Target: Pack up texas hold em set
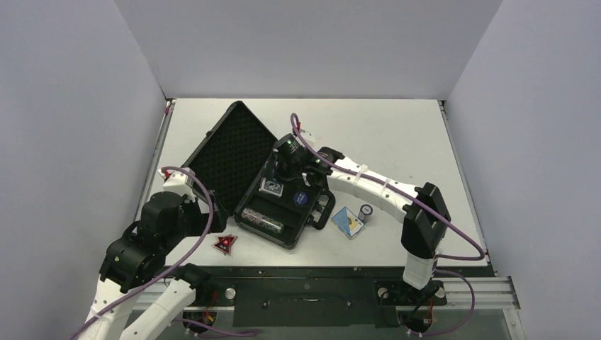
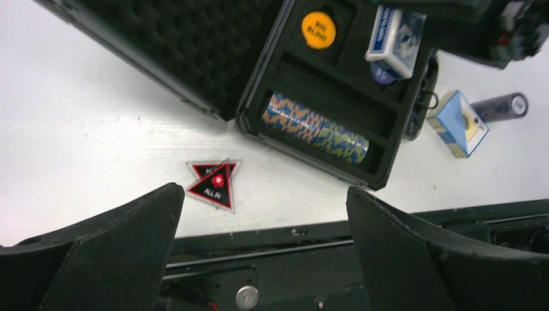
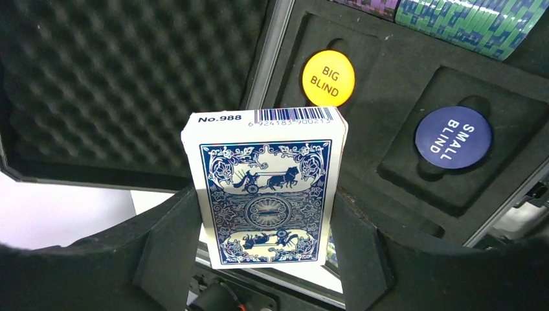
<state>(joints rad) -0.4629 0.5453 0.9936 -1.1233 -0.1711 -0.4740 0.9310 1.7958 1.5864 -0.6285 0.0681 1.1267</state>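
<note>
Robotics lab cell, plain grey partition walls (image 1: 57,142), white table (image 1: 397,134), aluminium mounting rail (image 1: 475,287), cabled robot arms (image 1: 375,188)

Obstacles: the open lid (image 1: 230,152) of the case (image 1: 283,210) leans out over the table on its left side. The right arm (image 1: 368,180) spans in from the right, and the right gripper (image 3: 262,220), clamped on a blue card deck (image 3: 265,168), fills the space above the middle pockets. Chip rolls (image 2: 315,127) occupy the near trough. A second deck (image 1: 348,222) and a dark roll (image 1: 366,211) lie just beside the case's right side.

Clear: the triangle (image 2: 215,182) lies unobstructed from above, ahead of the spread left gripper (image 2: 262,194).
</note>
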